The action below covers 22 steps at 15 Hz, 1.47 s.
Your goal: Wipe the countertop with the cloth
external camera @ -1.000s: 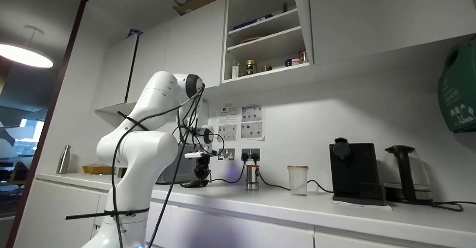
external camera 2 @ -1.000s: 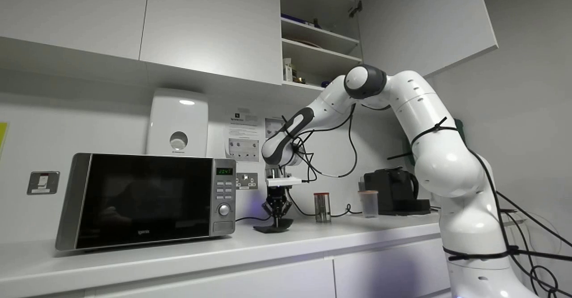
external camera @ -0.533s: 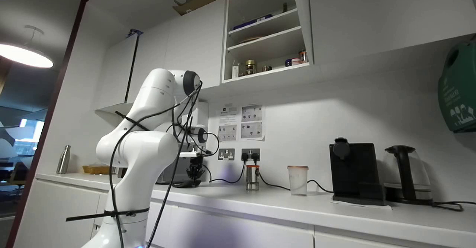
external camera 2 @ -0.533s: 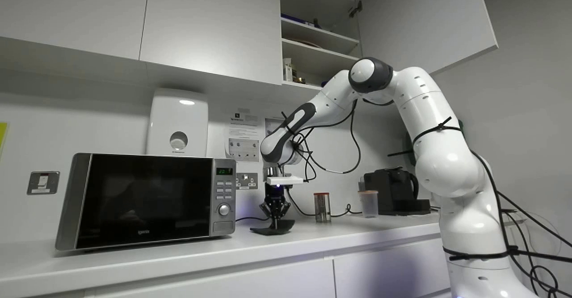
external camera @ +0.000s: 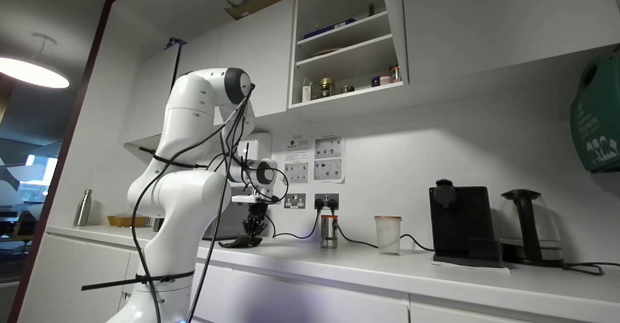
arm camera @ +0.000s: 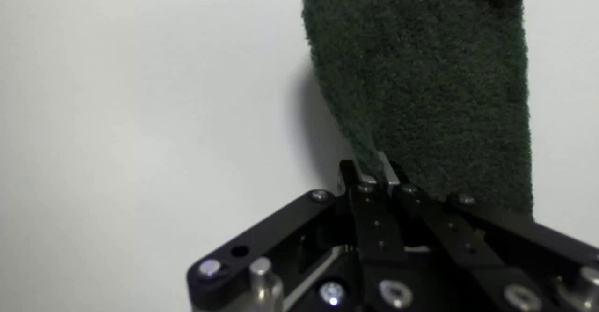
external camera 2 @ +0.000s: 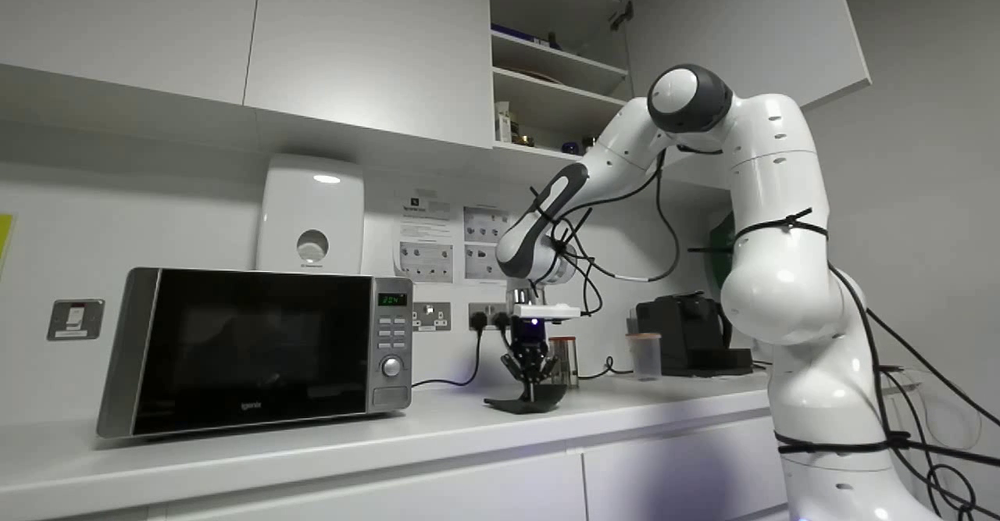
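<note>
- Gripper [arm camera: 379, 174] drawn in to a sliver of a gap, dark green cloth [arm camera: 435, 92] pinched between its fingertips.
- Wrist view: one edge of the cloth runs straight into the pinch; most of the fabric spreads past the tips and off to the right in that view, top cut by the frame.
- Both exterior views: tool points down at the white countertop [external camera 2: 437, 437], cloth low and dark at its tips, one end turned up.
- Cloth seems to lie on the countertop, at least in part; whether the fingertips touch the surface, cannot tell.
- In an exterior view: cloth right of the microwave [external camera 2: 258, 349], near a red-lidded canister [external camera 2: 566, 361].
</note>
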{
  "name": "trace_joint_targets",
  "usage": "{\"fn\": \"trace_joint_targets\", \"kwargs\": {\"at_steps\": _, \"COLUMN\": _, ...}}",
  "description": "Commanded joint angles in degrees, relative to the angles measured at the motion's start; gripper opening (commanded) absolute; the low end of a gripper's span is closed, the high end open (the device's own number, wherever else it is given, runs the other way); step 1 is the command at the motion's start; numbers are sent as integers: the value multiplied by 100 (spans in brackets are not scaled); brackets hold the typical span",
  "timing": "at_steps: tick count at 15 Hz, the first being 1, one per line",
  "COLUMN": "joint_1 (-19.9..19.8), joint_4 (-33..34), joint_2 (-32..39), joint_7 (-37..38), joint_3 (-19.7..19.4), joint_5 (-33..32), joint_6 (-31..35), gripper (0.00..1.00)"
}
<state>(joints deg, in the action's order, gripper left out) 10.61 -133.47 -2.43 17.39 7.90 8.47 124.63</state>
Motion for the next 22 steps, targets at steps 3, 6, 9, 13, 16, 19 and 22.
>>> {"fn": "trace_joint_targets", "kwargs": {"at_steps": 3, "joint_1": -806, "joint_4": -1416, "joint_2": -1147, "joint_7": -176, "joint_3": -622, "joint_5": 33, "joint_6": 267, "gripper": 1}}
{"fn": "trace_joint_targets", "kwargs": {"at_steps": 6, "joint_1": -1375, "joint_4": -1564, "joint_2": -1308, "joint_7": -211, "joint_3": -1084, "joint_5": -58, "joint_6": 177, "gripper": 1}}
{"fn": "trace_joint_targets", "kwargs": {"at_steps": 9, "joint_1": -1787, "joint_4": -1343, "joint_2": -1170, "joint_7": -336, "joint_3": -1443, "joint_5": -29, "joint_6": 143, "gripper": 1}}
{"fn": "trace_joint_targets", "kwargs": {"at_steps": 13, "joint_1": -1877, "joint_4": -917, "joint_2": -900, "joint_7": -530, "joint_3": -1700, "joint_5": 463, "joint_6": -10, "gripper": 1}}
{"fn": "trace_joint_targets", "kwargs": {"at_steps": 16, "joint_1": -1712, "joint_4": -784, "joint_2": -789, "joint_7": -605, "joint_3": -1604, "joint_5": 933, "joint_6": -20, "gripper": 1}}
{"fn": "trace_joint_targets", "kwargs": {"at_steps": 19, "joint_1": -1473, "joint_4": -616, "joint_2": -602, "joint_7": -541, "joint_3": -1368, "joint_5": 1160, "joint_6": -37, "gripper": 1}}
{"fn": "trace_joint_targets", "kwargs": {"at_steps": 22, "joint_1": -1256, "joint_4": -362, "joint_2": -289, "joint_7": -311, "joint_3": -1046, "joint_5": 926, "joint_6": -94, "gripper": 1}}
